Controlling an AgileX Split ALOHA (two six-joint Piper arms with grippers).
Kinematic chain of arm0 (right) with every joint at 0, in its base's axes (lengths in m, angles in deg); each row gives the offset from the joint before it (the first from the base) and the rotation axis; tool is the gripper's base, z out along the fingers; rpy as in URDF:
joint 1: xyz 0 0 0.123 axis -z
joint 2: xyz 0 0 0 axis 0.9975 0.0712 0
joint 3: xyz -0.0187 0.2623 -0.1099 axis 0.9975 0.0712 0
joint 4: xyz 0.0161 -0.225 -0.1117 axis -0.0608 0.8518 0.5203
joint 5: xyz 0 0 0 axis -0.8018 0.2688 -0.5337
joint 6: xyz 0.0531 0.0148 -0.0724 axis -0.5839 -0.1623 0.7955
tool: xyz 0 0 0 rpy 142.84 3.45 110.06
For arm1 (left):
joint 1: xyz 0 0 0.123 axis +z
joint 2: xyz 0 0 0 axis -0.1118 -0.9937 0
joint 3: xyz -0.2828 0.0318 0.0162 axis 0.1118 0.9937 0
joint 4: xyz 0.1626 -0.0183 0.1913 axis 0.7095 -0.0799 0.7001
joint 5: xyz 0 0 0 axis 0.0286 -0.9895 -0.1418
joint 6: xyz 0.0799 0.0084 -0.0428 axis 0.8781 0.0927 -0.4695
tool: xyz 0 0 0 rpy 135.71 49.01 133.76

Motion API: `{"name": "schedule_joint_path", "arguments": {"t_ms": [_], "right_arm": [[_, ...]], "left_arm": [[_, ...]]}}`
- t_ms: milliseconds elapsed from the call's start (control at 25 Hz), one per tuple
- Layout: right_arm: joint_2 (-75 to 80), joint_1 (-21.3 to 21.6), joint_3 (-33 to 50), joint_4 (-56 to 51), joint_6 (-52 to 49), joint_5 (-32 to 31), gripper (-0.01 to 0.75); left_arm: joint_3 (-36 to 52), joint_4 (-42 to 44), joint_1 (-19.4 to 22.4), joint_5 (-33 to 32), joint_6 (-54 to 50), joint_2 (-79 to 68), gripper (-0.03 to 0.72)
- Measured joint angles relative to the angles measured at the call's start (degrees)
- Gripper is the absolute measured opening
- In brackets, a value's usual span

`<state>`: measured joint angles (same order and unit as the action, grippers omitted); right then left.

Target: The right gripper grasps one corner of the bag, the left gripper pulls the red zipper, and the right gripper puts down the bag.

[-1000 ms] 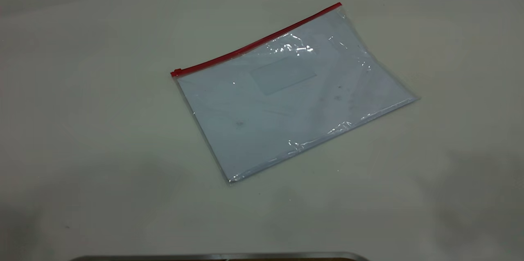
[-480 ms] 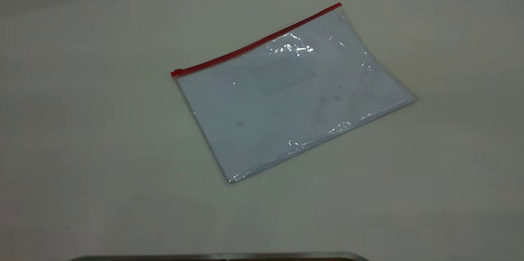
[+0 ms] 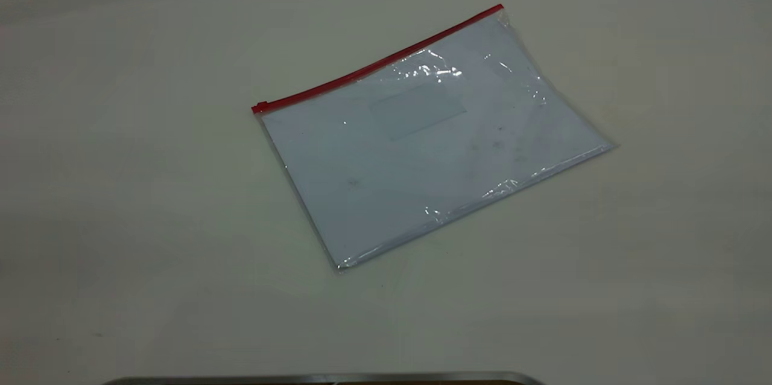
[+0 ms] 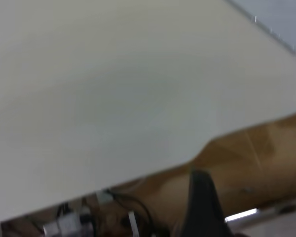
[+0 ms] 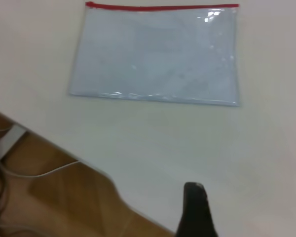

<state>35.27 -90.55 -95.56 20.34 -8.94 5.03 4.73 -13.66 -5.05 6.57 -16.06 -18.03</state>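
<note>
Soft, dim, even light falls from overhead on the pale table (image 3: pixel 151 192), casting only faint shadows. Small white glare spots glint on the bag (image 3: pixel 422 143) where its plastic wrinkles. Both wrist views are blurred, the left wrist view most heavily.

The bag (image 5: pixel 155 54) lies flat on the tabletop (image 5: pixel 246 148), well apart from the right end effector (image 5: pixel 196 210), ahead of it. The red zipper (image 5: pixel 160 7) runs along the bag's edge farthest from that end effector.
</note>
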Motion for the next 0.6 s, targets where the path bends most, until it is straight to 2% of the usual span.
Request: {"name": "schedule_joint_path", "arguments": {"t_ms": [200,600], "right_arm": [[-5.5,0.0,1.0,1.3,-1.4,0.1,0.584],[-5.7,0.0,1.0,1.3,-1.4,0.1,0.528]], "left_arm": [[1.8,-0.4,0.0,1.5,0.1,0.0,0.586],[2.3,-0.9,0.0,2.0,0.2,0.0,0.586]]}}
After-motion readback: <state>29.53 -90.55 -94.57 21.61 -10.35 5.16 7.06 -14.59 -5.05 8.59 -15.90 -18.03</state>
